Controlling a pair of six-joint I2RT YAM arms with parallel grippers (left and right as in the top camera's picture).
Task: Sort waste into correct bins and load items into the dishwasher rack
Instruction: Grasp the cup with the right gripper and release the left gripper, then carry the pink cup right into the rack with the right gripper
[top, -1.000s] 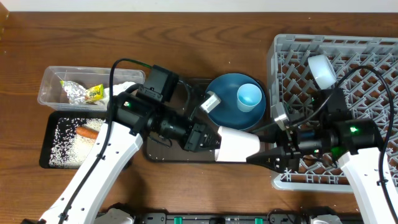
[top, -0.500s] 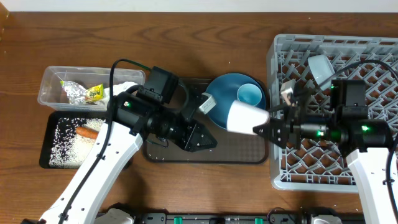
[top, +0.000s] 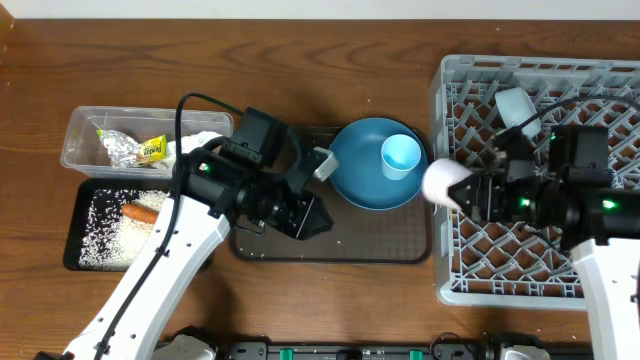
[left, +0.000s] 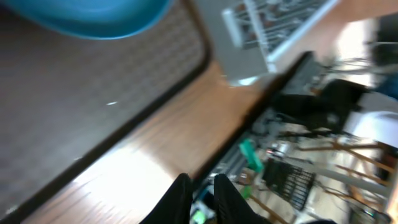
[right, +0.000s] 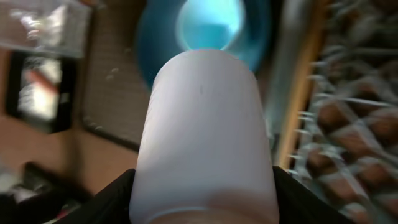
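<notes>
Right gripper (top: 468, 190) is clamped on the pale pink cup (top: 445, 183), held on its side, with fingers on either side of its body in the wrist view. A second ago the cup hung high over the dark serving tray (top: 390, 245), between both grippers. It has since been carried down and right to the left wall of the dishwasher rack (top: 600, 292). Left gripper (top: 310, 215) is nearly closed on nothing and has drawn back slightly over the tray. Judgement: cup transfer is mid-way, with placement in the rack next. White bowl (top: 515, 108) is already in the rack. Blue plate (top: 360, 180) with the light blue cup (top: 402, 157) on it is still unloaded.
</notes>
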